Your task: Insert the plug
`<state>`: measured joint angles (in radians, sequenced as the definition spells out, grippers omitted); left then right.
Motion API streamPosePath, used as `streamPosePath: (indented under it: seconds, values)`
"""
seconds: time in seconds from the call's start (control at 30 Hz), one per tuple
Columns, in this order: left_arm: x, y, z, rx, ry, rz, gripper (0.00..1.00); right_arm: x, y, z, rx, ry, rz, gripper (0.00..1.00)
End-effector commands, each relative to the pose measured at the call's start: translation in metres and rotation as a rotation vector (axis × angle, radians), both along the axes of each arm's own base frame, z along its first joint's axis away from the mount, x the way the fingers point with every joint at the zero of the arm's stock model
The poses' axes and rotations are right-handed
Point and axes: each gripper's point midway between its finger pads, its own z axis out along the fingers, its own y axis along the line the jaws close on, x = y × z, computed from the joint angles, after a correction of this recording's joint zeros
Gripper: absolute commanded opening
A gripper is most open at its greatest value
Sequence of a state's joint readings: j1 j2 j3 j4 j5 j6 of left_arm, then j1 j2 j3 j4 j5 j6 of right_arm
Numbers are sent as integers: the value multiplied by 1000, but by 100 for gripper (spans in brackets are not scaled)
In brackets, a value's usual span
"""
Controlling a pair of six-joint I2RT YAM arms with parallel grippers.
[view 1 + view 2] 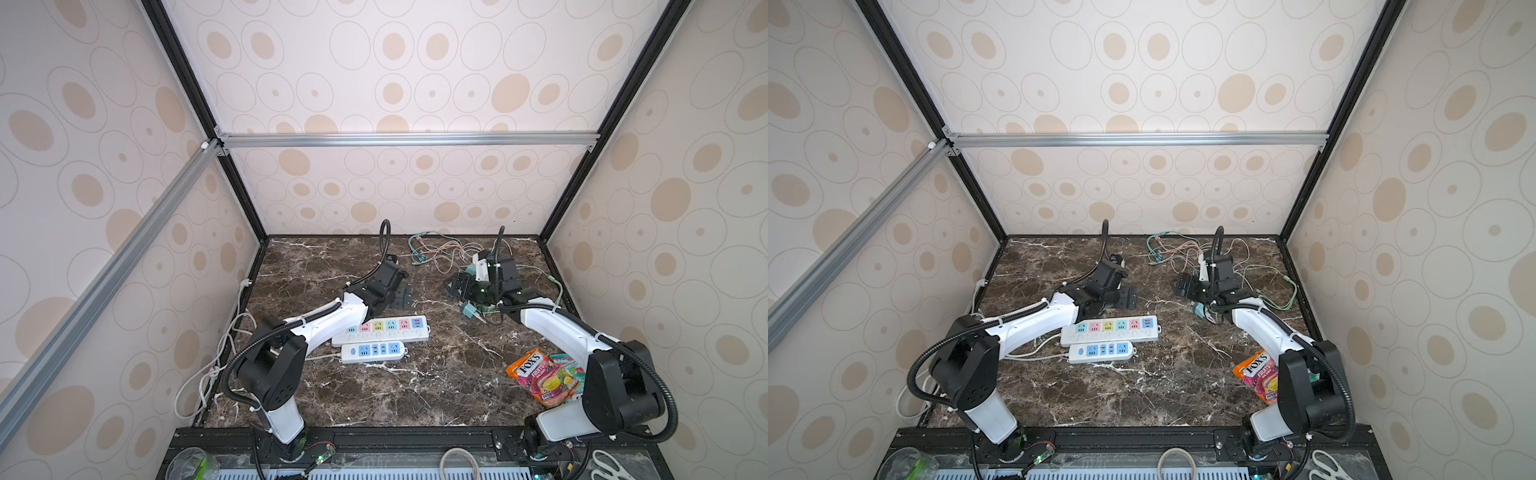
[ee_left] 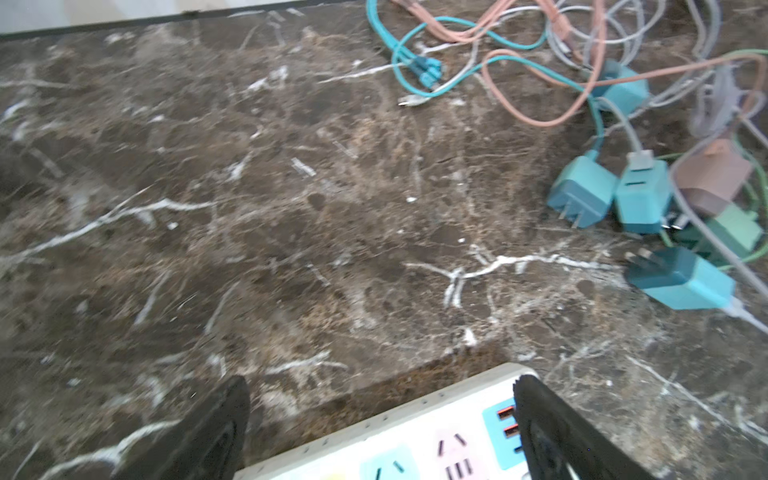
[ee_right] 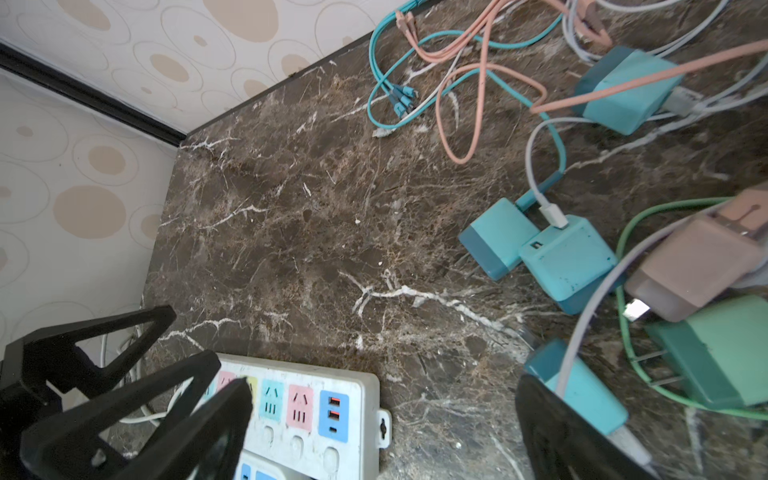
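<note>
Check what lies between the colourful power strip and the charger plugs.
Only bare marble tabletop between colourful power strip and charger plugs, shown in the left wrist view.

Both top views look down from high at the front; both close wrist views share the power strip.

Your table is dark brown marble print veined white. Your long power strip is white with teal, pink, yellow and blue sockets; the short power strip, white with blue. You see teal plugs, 1 dusty-pink plug, 1 green plug.
</note>
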<state>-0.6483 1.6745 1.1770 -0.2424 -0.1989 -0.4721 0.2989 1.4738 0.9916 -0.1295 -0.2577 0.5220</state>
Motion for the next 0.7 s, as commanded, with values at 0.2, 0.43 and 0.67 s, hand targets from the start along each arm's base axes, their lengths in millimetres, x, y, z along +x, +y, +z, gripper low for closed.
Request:
streamPosePath:
  seconds: [0.2, 0.43, 0.67]
  values:
    - [-40, 74, -7, -87, 13, 305, 98, -15, 5, -14, -33, 57, 4, 100]
    - [-73, 112, -46, -134, 104, 447, 99, -13, 9, -16, -24, 53, 0, 100]
    - [-77, 109, -70, -253, 195, 440, 99, -10, 20, -19, -11, 59, 27, 100]
